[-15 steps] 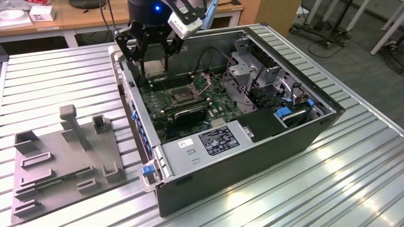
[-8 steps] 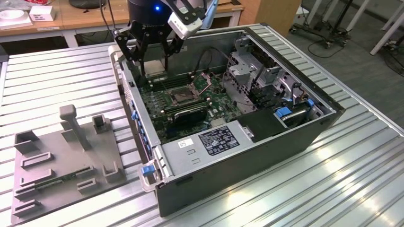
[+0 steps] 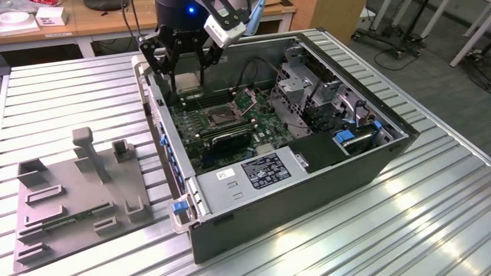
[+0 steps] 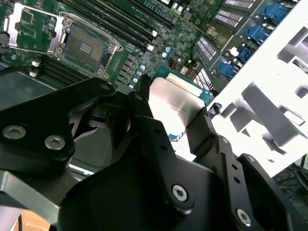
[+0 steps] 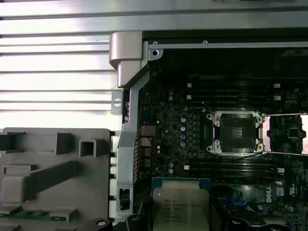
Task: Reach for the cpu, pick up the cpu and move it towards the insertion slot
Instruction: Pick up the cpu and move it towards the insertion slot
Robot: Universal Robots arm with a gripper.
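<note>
Table (image 3: pixel 69 98): ribbed silver metal slats, bright glare patches toward exterior view's lower right. Behind it, wooden desk (image 3: pixel 100 20) carrying white boxes (image 3: pixel 50 14) and dark cables. Floor (image 3: pixel 414 57): grey, at exterior view's upper right, with wheeled stand bases (image 3: pixel 383 37) and white frame legs (image 3: pixel 472 34) standing on it

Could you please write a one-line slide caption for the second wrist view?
Black end effector holding the small square silvery cpu above the green motherboard, short of the silver-framed insertion slot.
</note>
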